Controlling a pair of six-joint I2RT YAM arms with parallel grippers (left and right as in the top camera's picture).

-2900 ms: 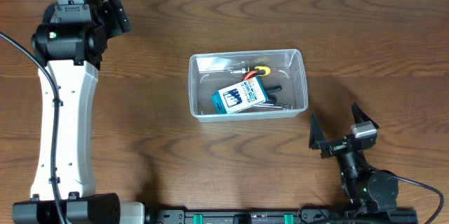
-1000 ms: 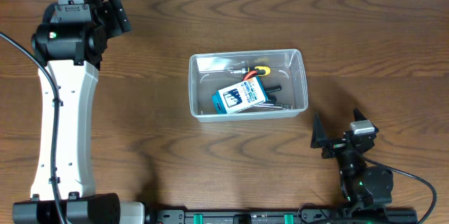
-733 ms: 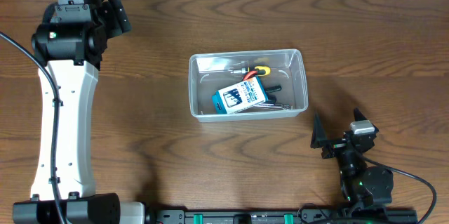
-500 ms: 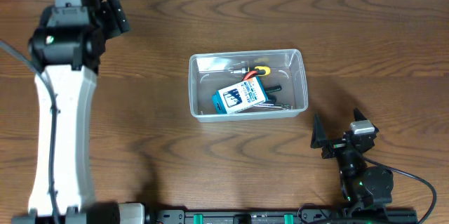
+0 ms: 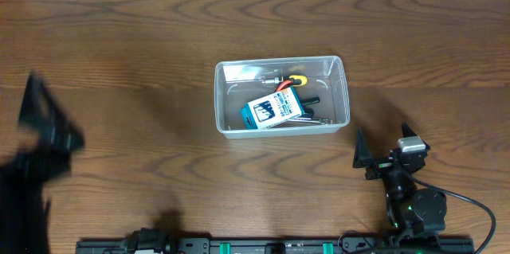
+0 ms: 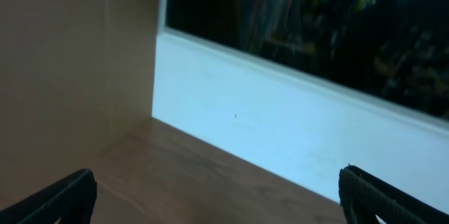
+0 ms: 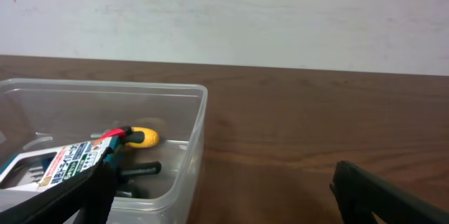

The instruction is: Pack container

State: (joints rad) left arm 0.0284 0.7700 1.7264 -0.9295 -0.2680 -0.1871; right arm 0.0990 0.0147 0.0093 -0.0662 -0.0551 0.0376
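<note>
The container point(image 5: 279, 60) sat flat near the middle of the table point(image 5: 159, 39), open side up, its long axis running left to right in the overhead view. Inside lay a blue-and-white packet point(image 5: 272, 111), a tool with a yellow handle point(image 5: 296, 80) and a black piece point(image 5: 310, 100). The right gripper point(image 5: 382, 136) stood apart from the container's near right corner, fingers spread wide and holding nothing. The left gripper point(image 6: 217, 199) (a dark blur from overhead) was also wide open and empty
</note>
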